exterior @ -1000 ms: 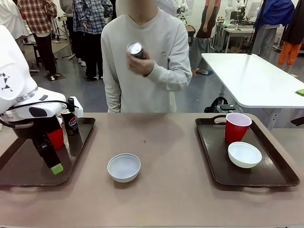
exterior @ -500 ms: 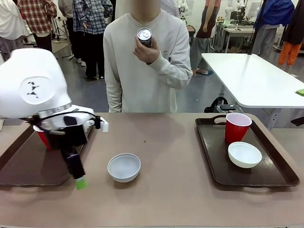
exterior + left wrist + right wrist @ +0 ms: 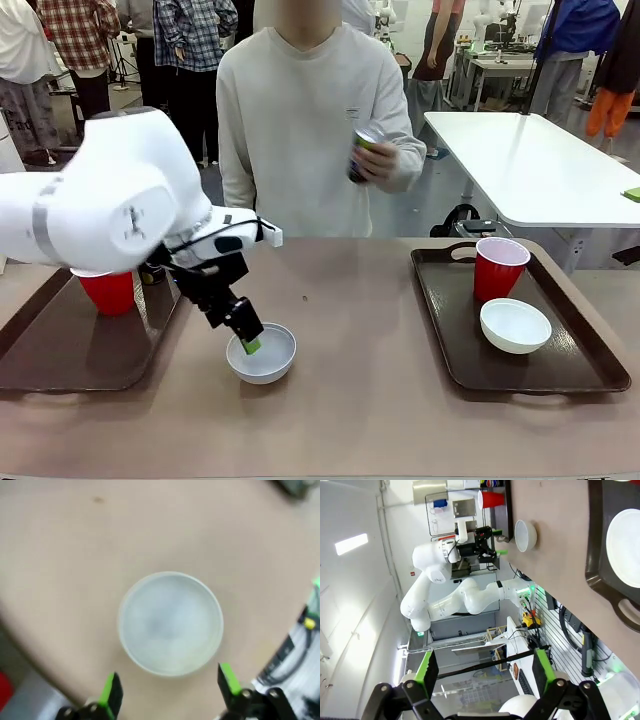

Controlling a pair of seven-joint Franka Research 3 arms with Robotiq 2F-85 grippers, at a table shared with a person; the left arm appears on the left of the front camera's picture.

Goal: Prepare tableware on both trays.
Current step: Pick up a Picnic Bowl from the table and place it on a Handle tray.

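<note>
left claw [image 3: 170, 695] wide over bowl [image 3: 261, 352] btwn trays, person's hand [image 3: 378, 160] w/ can [image 3: 362, 152]

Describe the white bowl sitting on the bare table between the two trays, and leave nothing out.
The white bowl is small, round and shallow, plastic-looking, upright and empty. It rests on the tan table, outside both trays, nearer the left tray. The left tool hangs open right over it, its green pads still above the rim, not touching it. From the left wrist, the bowl lies centred between the fingers.

Glossy white rounded arm [image 3: 110, 205], black pincer [image 3: 246, 338], green pads, black cables
</note>
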